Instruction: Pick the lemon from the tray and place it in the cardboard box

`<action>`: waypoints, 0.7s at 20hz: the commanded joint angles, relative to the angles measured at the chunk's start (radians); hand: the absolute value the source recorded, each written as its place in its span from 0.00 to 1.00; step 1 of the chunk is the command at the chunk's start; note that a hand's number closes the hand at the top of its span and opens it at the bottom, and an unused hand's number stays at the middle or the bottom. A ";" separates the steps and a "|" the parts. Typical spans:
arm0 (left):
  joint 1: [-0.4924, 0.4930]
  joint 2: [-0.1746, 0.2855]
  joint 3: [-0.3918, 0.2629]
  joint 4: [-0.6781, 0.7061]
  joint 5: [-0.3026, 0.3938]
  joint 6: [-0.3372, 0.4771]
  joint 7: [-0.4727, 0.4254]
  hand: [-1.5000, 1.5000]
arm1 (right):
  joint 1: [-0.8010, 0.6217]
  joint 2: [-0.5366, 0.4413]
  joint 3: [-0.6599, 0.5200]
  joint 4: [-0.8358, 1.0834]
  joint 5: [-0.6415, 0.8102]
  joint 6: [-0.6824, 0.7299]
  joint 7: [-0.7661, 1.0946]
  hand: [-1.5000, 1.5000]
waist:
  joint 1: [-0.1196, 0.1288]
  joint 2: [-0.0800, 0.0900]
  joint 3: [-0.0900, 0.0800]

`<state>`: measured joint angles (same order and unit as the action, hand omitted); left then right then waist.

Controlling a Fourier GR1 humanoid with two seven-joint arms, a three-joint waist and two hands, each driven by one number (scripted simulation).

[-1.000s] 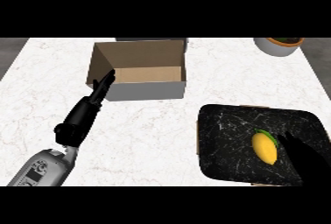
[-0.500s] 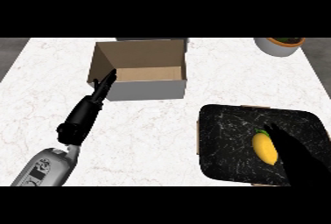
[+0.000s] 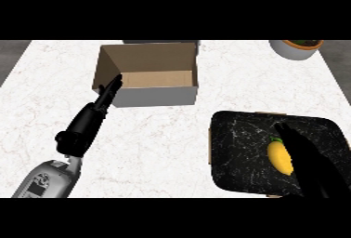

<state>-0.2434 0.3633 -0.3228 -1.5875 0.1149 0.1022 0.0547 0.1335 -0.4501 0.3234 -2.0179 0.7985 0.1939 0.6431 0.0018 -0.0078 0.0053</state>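
The lemon [image 3: 279, 157] was found on the tray [image 3: 240, 148], long axis parallel to the right hand [image 3: 316, 169] — just left of its straight, empty fingers.

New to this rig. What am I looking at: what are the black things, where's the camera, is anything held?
There is one camera, on the robot's head, looking steeply down at a white marble counter. The black shapes are the robot's two hands. The left robot hand stretches out with straight fingers by the left wall of an open cardboard box. The right robot hand lies over a dark tray, its fingers straight beside a lemon. Nothing is held yet. A white pot stands at the far right.
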 commanded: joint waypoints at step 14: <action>0.035 -0.097 0.031 0.015 -0.067 -0.063 0.050 0.50 | -0.021 0.101 0.023 0.142 0.083 0.034 -0.034 0.00 | -0.002 0.007 -0.005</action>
<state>-0.2492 0.3027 -0.2601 -1.5581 0.0591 0.0456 0.0399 0.1100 -0.3758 0.3261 -1.8828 0.8573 0.2182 0.6008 0.0003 -0.0078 0.0058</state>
